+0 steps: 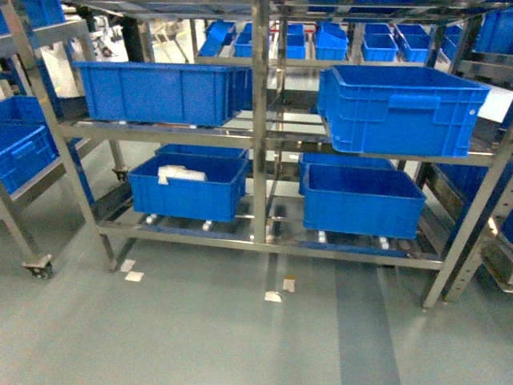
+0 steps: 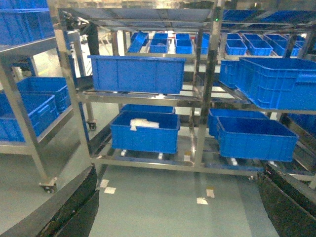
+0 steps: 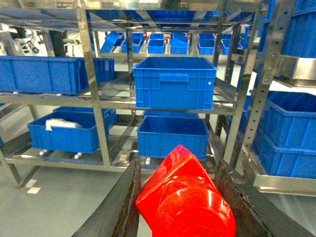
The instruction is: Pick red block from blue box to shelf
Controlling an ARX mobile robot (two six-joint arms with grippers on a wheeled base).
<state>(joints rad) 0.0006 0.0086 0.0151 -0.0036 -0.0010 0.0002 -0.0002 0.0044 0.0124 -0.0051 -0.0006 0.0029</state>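
In the right wrist view the glossy red block [image 3: 183, 195] fills the gap between my right gripper's [image 3: 181, 212] two dark fingers, tilted with its round stud toward the camera. That gripper is shut on it, held in the air in front of the shelf [image 3: 94, 106]. The shelf [image 1: 260, 128] is a shiny steel rack with perforated posts and flat tiers. My left gripper [image 2: 180, 212] is open over the grey floor, with nothing between its fingers [image 2: 74, 207]. Neither gripper shows in the head view. The blue boxes are in view.
Royal-blue ribbed crates [image 1: 401, 108] sit on the rack's tiers; the lower left one [image 1: 188, 188] holds something white. A second rack with a caster [image 1: 38, 269] stands at the left, and another rack with crates [image 3: 289, 133] at the right. Tape marks [image 1: 276, 293] dot the floor.
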